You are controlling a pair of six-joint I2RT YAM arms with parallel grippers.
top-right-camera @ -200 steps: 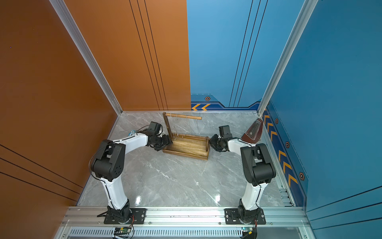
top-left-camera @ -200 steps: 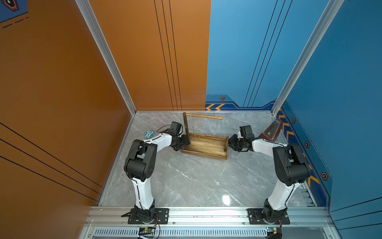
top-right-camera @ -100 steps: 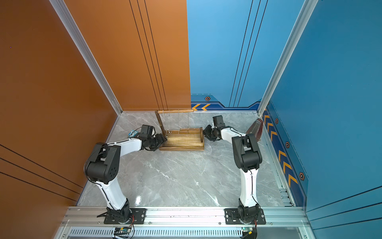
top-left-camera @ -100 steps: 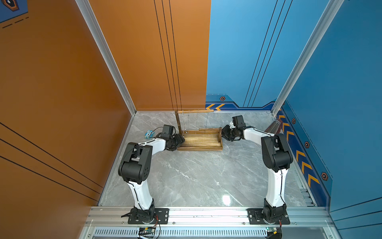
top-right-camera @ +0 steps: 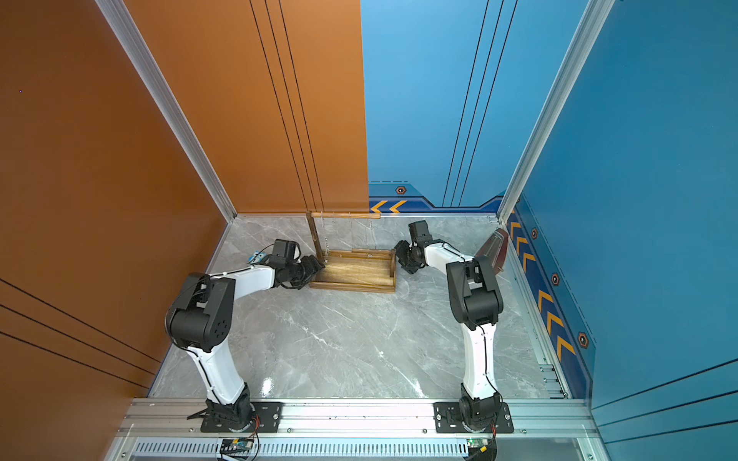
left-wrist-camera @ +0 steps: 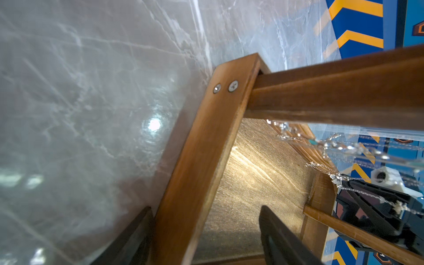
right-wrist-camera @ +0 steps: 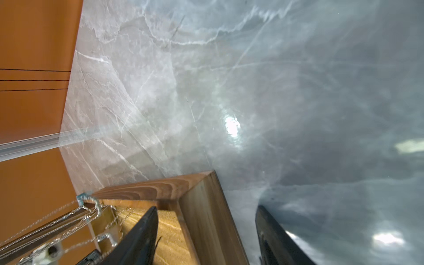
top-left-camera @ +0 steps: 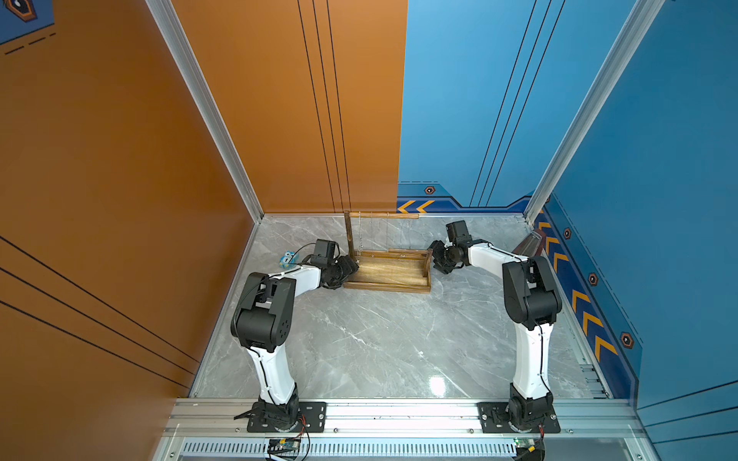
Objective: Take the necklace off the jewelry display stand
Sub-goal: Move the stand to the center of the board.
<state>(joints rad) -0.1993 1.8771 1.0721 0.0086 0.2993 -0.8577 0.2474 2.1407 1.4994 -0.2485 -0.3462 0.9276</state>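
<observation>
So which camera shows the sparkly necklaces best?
The left wrist view: the necklaces are close up, so chains and little star charms show. The right wrist view catches only some chains in a corner. In both top views they are just faint threads hanging from the top rod of the jewelry display stand.

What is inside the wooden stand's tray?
Bare wood floor of the tray, with one finger of the left gripper and of the right gripper inside. Necklace chains hang above it. The floor beneath the fingers is in view.
</observation>
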